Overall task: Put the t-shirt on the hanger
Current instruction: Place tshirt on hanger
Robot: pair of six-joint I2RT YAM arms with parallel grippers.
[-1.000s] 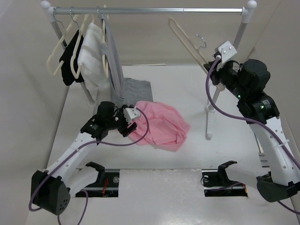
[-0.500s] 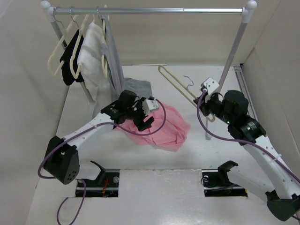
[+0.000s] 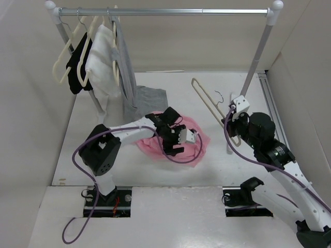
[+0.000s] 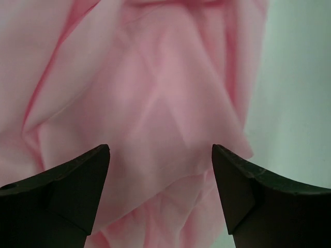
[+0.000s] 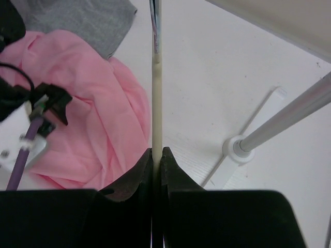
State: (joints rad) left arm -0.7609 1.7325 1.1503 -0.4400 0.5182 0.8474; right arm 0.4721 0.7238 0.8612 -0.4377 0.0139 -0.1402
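My left hand [image 3: 175, 145] hangs directly over the t-shirt [image 3: 199, 140], pointing down into it. Its jaws are spread wide with nothing between them, and in the left wrist view only loose pink folds show below and ahead of it. The shirt is a crumpled heap on the worktop [image 3: 207, 173]. I can't pick out the collar or a hem from here, so I can't tell which way the garment's length runs under the hand.

My right hand [image 3: 235, 128] is clamped tight on the hanger [image 3: 208, 102], gripping one thin cream bar. The hanger's long axis runs straight out ahead of that hand and away from me, with the metal hook off to one side of the bar. The shirt lies just to the left of the right hand, so the bar passes beside the heap's right edge rather than over it.

The left hand is clearly the one for the cloth and the right the one for the frame. I reckon the next move depends on lifting an opening of the shirt to the height of the hanger's far end.

Room is tight on the right, where the rail post [image 3: 254, 72] and its foot stand just beside the right hand. A grey garment [image 3: 150, 98] lies beyond the left hand, touching the pink heap. The worktop on the near side of both hands gives open room.
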